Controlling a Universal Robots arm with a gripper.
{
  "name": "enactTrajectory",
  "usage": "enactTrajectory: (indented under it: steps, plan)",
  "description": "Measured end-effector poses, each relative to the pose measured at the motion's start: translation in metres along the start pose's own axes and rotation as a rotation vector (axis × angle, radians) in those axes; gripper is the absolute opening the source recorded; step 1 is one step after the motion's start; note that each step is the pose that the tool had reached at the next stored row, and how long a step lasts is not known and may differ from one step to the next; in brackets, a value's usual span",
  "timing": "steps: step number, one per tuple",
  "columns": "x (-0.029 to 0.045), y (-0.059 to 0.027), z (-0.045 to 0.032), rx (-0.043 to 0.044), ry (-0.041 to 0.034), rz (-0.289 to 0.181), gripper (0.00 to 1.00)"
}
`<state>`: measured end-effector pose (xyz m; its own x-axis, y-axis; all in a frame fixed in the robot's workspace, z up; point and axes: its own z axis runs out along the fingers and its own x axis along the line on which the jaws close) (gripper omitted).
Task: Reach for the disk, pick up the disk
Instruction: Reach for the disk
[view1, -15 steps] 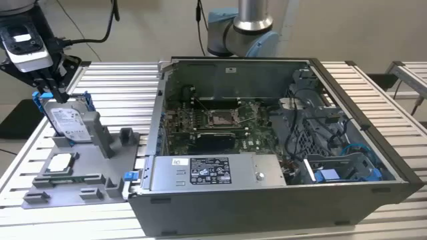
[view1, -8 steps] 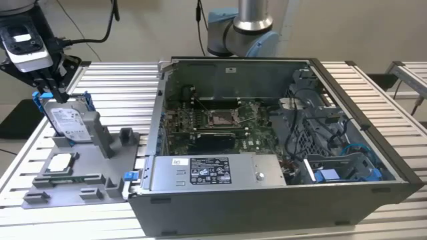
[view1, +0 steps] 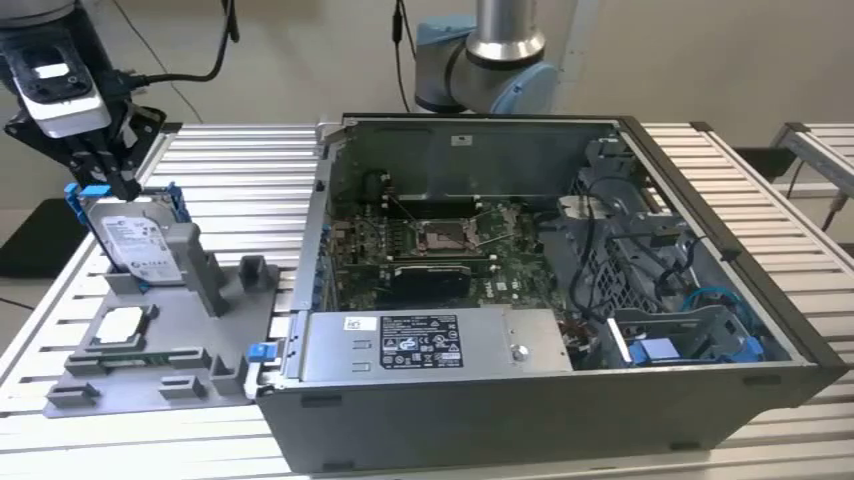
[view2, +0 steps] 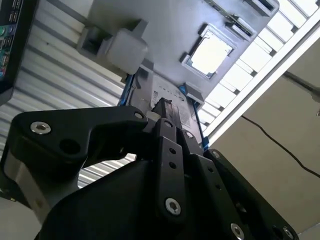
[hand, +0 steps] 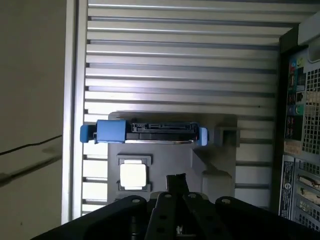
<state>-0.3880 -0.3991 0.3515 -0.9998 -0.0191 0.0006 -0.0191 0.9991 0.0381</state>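
- One gripper (hand: 175, 178): claw closed tip to tip, nothing in it.
- Hangs at top edge of the disk (view1: 138, 238); contact unclear.
- Disk upright in grey holder (view1: 220, 300), on the exterior view's left of computer case (view1: 534, 400).

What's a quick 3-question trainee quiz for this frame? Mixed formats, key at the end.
1. True or false: the disk hangs from the gripper, clear of the grey holder.
2. Which of these lies flat on that holder? A) a screwdriver B) a square silver CPU chip C) a fan
3. In the exterior view, on which side of the open computer case does the holder sit?

Key:
1. False. The disk stands on edge in the holder.
2. B.
3. The exterior view's left.
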Motion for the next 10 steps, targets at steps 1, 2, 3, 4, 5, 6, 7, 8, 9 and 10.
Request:
enactTrajectory:
  steps: [1,2,3,4,5,6,7,8,9,10]
  plan:
    - [0.0,0.0036,0.0004,-0.0001,-0.0002,0.0,0.0]
    - [0.0,0.0075,0.0006,0.0,-0.0001,0.0,0.0]
    - [0.0003,0.0119,0.001,-0.0001,-0.0001,0.0,0.0]
    - [0.0009,0.0165,0.0015,-0.0001,-0.0001,0.0,0.0]
    - [0.0021,0.0209,0.002,-0.0001,-0.0001,0.0,0.0]
    - [0.004,0.0247,0.0024,-0.0002,-0.0002,0.0,0.0]
    - [0.0069,0.0278,0.0029,-0.0002,-0.0002,0.0,0.0]
    - [0.0099,0.0293,0.0031,-0.0001,-0.0001,0.0,0.0]
    - [0.0134,0.0304,0.0033,0.0,-0.0001,0.0,0.0]
    - [0.017,0.0312,0.0035,-0.0001,0.0,0.0,0.0]
